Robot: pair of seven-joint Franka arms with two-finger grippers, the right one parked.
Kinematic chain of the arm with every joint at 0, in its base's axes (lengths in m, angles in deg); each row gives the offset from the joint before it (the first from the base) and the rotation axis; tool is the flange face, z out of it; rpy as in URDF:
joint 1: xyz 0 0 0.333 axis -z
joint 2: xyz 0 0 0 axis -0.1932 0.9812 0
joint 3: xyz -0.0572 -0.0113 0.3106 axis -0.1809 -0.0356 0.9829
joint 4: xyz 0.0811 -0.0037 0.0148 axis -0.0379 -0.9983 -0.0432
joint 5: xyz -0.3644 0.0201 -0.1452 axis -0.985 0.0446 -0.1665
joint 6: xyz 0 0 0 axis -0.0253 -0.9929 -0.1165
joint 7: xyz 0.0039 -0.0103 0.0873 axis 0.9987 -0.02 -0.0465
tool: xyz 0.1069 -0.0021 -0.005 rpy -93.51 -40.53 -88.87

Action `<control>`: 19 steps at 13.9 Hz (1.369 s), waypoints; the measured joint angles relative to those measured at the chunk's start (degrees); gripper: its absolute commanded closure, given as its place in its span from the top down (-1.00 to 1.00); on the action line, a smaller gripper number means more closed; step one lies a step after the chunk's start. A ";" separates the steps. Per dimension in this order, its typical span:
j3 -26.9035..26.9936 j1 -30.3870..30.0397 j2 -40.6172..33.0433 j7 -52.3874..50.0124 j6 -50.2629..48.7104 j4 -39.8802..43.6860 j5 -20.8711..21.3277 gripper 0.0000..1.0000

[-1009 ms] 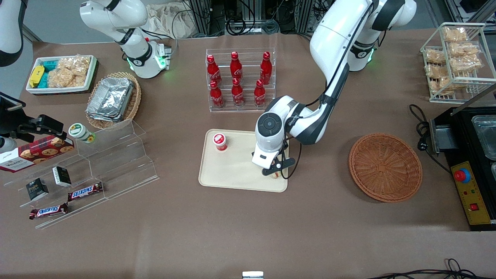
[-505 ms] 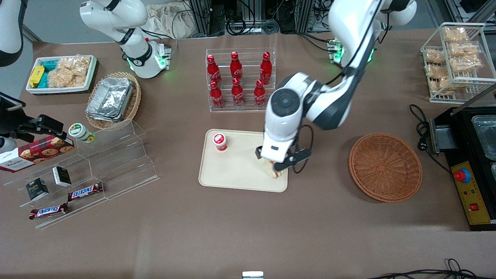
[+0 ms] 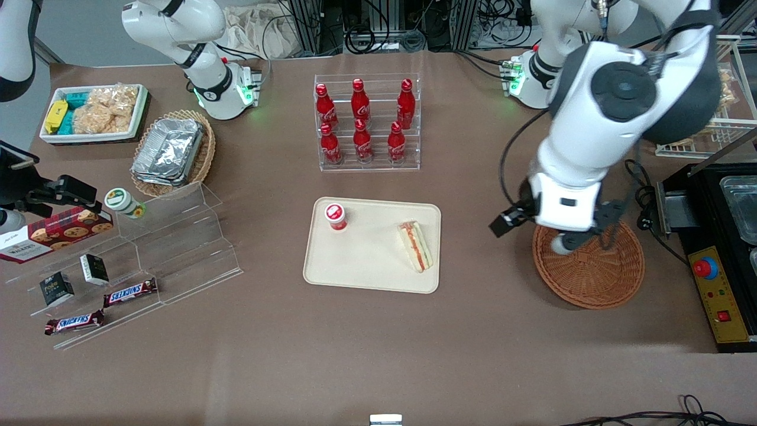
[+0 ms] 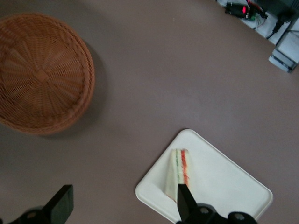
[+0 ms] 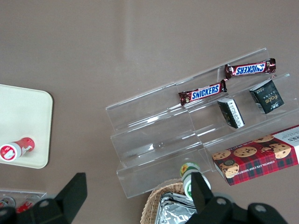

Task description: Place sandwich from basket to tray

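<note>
The sandwich (image 3: 415, 245) lies on its edge on the cream tray (image 3: 366, 263), near the tray edge closest to the basket. The wrist view shows the sandwich (image 4: 178, 172) with its orange and green layers on the tray (image 4: 224, 186). The reddish-brown wicker basket (image 3: 597, 278) sits toward the working arm's end of the table and has nothing in it; it shows only in part in the wrist view as the basket (image 4: 39, 72). My gripper (image 3: 585, 239) hangs high above the basket's rim, away from the tray. The gripper (image 4: 122, 207) is open and nothing is between its fingers.
A small red-capped bottle (image 3: 336, 216) stands on the tray. A clear rack of red cola bottles (image 3: 366, 124) is farther from the camera than the tray. A control box with a red button (image 3: 718, 293) and a wire rack of snacks (image 3: 698, 89) flank the basket.
The gripper let go of the sandwich on the tray, rose, and swung toward the working arm's end until it hung over the basket. The sandwich stays on the tray.
</note>
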 measured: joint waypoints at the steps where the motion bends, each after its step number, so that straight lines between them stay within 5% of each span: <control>1: 0.01 -1.51 -0.20 2.91 -0.45 -0.10 -0.01 1.00; 12: -4.31 -23.96 -6.78 39.77 -2.77 -7.02 -0.58 1.00; 19: -6.01 -29.98 -20.11 52.25 2.77 -21.22 -0.57 1.00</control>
